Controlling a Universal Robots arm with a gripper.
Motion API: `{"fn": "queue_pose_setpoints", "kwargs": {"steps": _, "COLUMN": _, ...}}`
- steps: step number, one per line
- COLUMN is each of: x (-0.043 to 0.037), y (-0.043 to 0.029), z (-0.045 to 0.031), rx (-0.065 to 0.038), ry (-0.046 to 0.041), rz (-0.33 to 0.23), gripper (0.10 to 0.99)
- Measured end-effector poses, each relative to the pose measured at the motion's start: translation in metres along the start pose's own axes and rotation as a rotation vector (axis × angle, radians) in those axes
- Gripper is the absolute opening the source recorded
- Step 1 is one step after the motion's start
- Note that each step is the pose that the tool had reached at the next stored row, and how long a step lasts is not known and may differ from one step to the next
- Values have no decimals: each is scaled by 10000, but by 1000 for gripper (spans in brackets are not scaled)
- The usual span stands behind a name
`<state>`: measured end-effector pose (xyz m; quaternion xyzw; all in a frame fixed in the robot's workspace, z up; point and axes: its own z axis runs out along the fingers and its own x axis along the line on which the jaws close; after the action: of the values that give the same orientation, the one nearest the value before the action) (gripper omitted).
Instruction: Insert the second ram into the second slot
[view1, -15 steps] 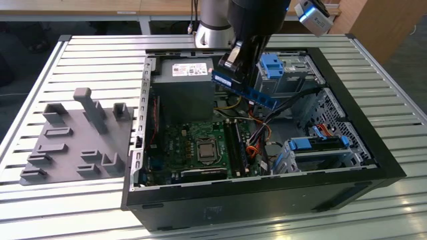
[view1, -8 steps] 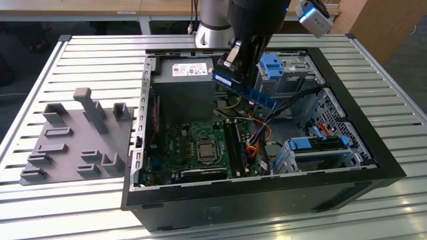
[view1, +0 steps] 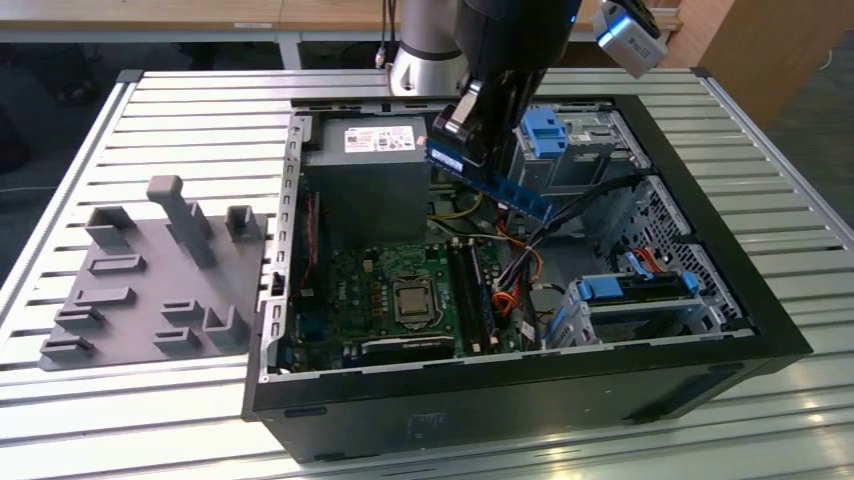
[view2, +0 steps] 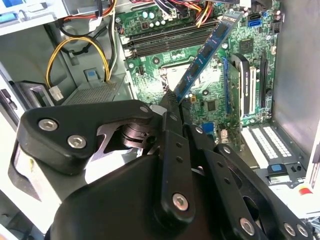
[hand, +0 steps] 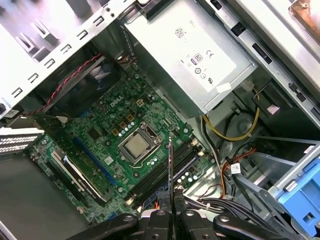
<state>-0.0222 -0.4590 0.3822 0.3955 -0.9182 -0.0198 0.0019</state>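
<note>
Your pincer grips the blue ram stick near its middle, with the motherboard beneath it.

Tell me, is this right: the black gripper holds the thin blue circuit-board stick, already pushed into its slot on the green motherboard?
No. The black gripper holds the thin blue circuit-board stick, but not in a slot: the exterior view shows it held tilted above the green motherboard.
</note>
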Motion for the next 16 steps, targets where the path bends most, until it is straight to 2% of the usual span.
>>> {"fn": "queue_pose_setpoints", "kwargs": {"steps": 16, "x": 0, "y": 0, "z": 0, "rx": 6, "ry": -18, "rz": 479, "gripper": 137}}
